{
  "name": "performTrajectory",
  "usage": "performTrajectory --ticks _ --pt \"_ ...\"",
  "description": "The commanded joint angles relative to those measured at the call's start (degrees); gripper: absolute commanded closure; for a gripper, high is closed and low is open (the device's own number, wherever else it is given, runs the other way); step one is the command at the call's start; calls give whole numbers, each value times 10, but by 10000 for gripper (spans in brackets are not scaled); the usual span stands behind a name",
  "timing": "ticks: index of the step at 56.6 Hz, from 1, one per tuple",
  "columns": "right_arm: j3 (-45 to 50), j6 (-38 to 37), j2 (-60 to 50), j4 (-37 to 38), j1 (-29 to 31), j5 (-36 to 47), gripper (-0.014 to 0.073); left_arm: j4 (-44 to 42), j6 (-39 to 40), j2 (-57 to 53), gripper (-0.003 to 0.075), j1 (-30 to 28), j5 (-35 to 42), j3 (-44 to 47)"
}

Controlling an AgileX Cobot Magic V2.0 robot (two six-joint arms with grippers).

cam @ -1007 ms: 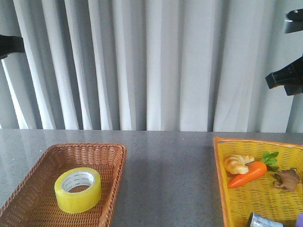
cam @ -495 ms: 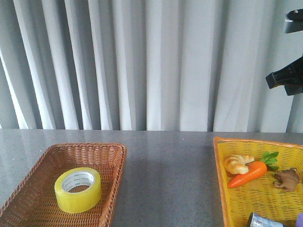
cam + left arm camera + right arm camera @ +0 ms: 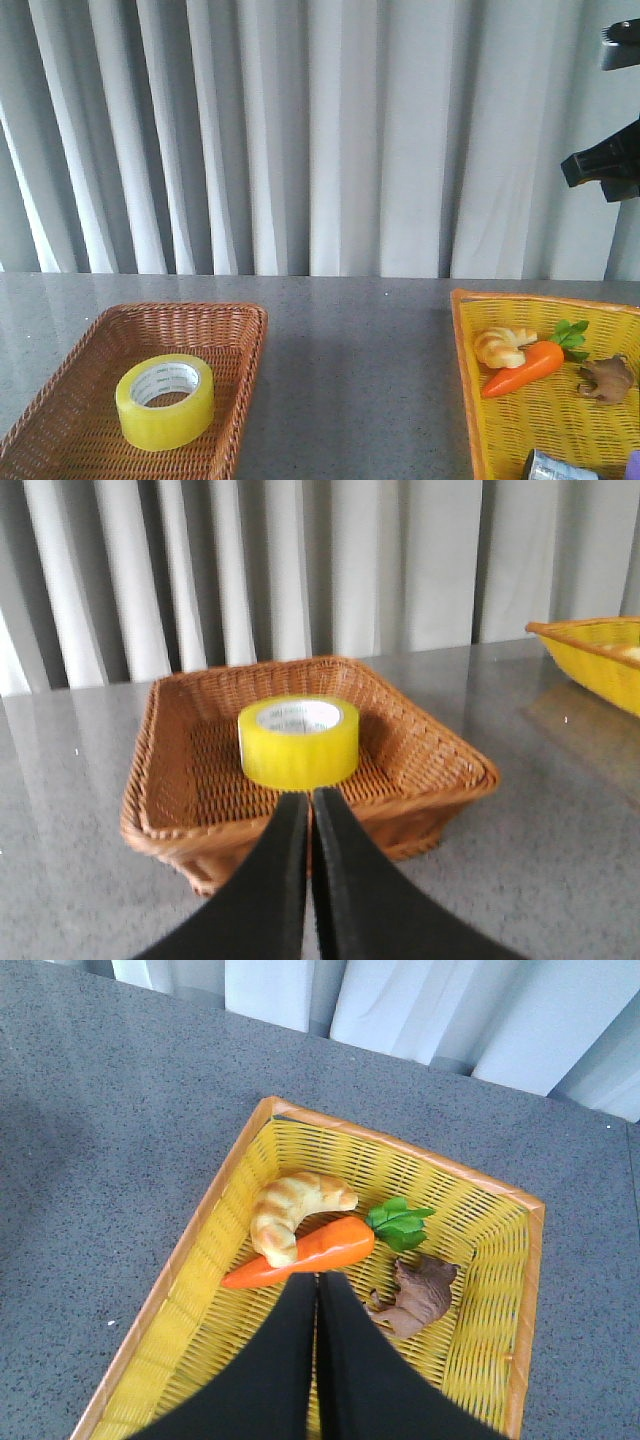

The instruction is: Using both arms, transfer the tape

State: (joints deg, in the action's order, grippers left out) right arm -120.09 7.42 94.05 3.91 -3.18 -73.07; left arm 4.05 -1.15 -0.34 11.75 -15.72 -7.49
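Note:
The yellow tape roll [image 3: 165, 401] with a white printed core lies flat in the brown wicker basket [image 3: 60, 440] at the front left. It also shows in the left wrist view [image 3: 299, 742], inside the brown basket [image 3: 160, 810]. My left gripper [image 3: 309, 798] is shut and empty, back from the basket's near rim and level with the tape; it is out of the front view. My right gripper [image 3: 318, 1280] is shut and empty, high above the yellow basket [image 3: 190, 1250]. Part of the right arm [image 3: 605, 165] shows at the upper right.
The yellow basket [image 3: 462, 380] at the right holds a croissant [image 3: 503, 346], a carrot [image 3: 525, 368], a brown animal toy [image 3: 606, 380] and a silvery cylinder [image 3: 555, 467]. Grey tabletop [image 3: 350, 380] lies between the baskets. White curtains hang behind.
The black left arm part seen at the upper left edge earlier has left the front view. The tape and the right arm have not moved.

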Motion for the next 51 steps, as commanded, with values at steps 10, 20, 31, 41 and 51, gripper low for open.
performTrajectory --ticks 10,20,31,41,51 --pt "-14 2 -21 4 2 13 602 13 -1 -13 727 0 109 78" --pt "-14 2 -21 4 2 13 602 14 -53 -14 727 -44 107 85" --pt "-14 2 -21 4 2 13 602 16 -66 -14 727 -105 94 85" --pt "-14 2 -21 4 2 13 602 30 -66 -14 727 -148 94 85" --pt "-14 2 -21 4 2 13 602 38 -62 -14 727 -153 94 85"
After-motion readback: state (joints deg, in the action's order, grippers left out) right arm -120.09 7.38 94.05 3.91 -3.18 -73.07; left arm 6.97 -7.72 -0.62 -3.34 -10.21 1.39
